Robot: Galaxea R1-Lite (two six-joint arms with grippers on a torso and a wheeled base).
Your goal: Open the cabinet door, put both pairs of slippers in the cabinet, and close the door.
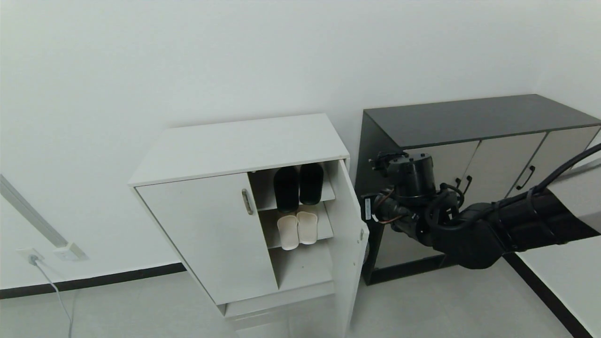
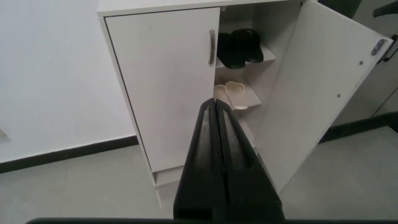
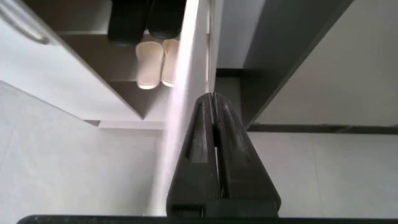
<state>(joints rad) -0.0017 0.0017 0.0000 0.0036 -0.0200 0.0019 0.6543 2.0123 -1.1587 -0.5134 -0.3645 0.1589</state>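
A: The right end effector (image 3: 214,124) is pressed together, empty, just outside the swung-open white laminate cabinet door (image 1: 350,244); the left end effector (image 2: 216,124) likewise, facing it.

B: The black slide slippers (image 1: 298,186) and cream slide slippers (image 1: 297,228) sit shelved behind that door; a glancing push could skid off its edge.

Plain white wall (image 1: 188,56), pale grey floor (image 1: 446,305), black skirting strip (image 1: 94,280) along the base. Dark-topped sideboard (image 1: 474,117) at right against the wall, pale doors, black handles (image 1: 526,177). Wall socket (image 1: 29,256) low at left with grey cable (image 1: 56,291); white conduit (image 1: 33,216) slants above it.
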